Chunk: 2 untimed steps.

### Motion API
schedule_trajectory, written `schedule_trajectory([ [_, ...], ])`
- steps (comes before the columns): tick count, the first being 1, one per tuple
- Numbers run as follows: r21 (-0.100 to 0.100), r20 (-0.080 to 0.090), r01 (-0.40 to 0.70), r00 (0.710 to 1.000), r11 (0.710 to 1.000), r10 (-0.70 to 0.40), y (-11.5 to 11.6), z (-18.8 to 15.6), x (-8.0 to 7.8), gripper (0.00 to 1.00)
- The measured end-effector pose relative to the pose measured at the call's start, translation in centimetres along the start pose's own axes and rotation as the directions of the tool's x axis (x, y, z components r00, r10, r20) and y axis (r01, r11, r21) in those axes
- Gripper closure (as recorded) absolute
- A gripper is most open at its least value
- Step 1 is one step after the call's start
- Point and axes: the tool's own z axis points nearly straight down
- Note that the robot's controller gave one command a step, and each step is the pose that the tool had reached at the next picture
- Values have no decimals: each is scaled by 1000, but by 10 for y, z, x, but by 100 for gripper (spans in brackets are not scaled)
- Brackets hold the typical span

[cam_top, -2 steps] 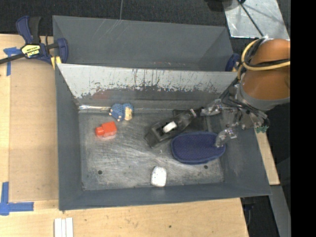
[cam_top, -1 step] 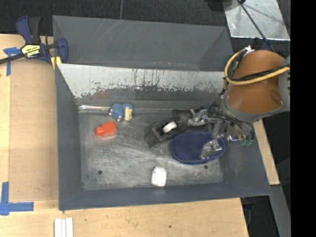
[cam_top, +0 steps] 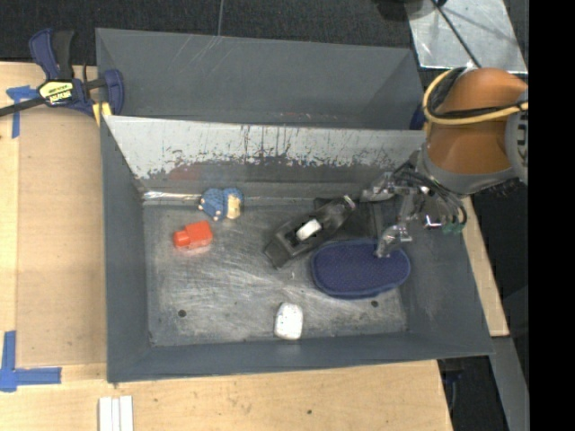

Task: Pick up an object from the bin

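Near the right wall of the bin [cam_top: 445, 303], the gripper [cam_top: 393, 238] hangs over the right end of a flat blue oval pad [cam_top: 355, 274]. I cannot tell if it is apart or together. The pad looks thin and floppy, so it might slip out, and the black tool [cam_top: 305, 233] just beside it could get bumped

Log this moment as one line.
tool: above right end of dark blue oval pad | neighbour: black bar-shaped thing, upper left of pad | held: cannot tell

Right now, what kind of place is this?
Probably a robot lab's picking station: a grey metal bin, a robot arm with its pincer over a dark blue oval pad, and a small orange block.
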Motion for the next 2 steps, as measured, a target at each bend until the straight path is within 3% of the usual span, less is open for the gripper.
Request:
schedule_trajectory([
  [1,15,20,-59,998,998,59,46,38,22,0],
  [2,1,23,182,983,983,-182,13,39,60,0],
])
